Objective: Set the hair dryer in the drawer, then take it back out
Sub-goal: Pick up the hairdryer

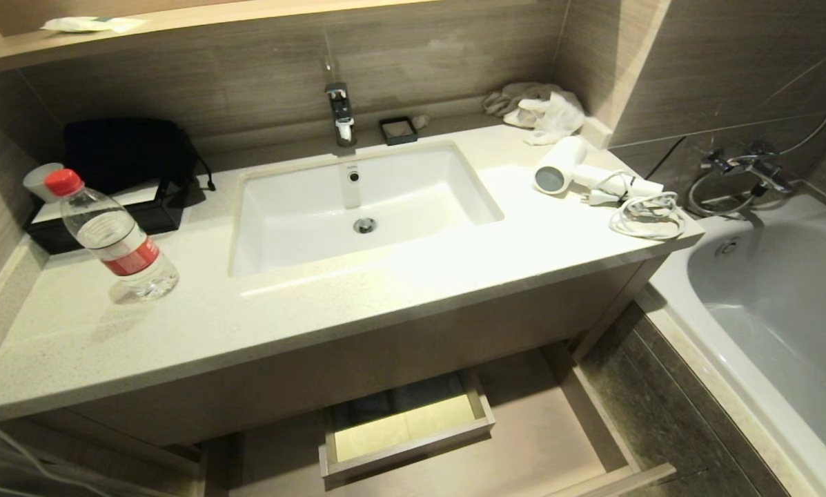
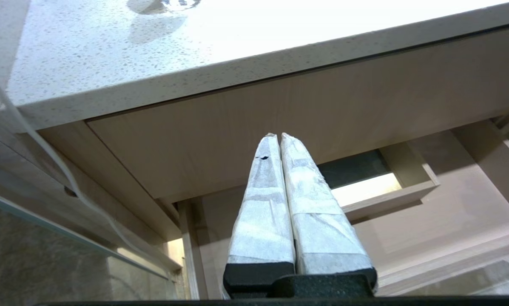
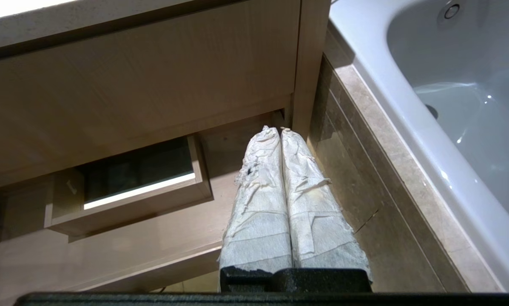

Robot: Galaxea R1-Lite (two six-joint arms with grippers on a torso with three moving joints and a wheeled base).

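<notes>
From the head, the white dryer (image 1: 563, 169) is seen lying on the bench (image 1: 281, 304) right of the sink, cord coiled beside; the drawer (image 1: 557, 442) stands open below. Nothing is started; a reach up is needed. Left pincer (image 2: 278, 136): closed, empty. Right pincer (image 3: 276, 129): closed, empty.

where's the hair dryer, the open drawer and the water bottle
hair dryer (image 1: 562, 166), head view, on the white barrel, lying on the counter right of the sink
drawer (image 1: 557, 421), head view, on its pale inside floor, below the counter
water bottle (image 1: 119, 241), head view, on its clear body
</notes>
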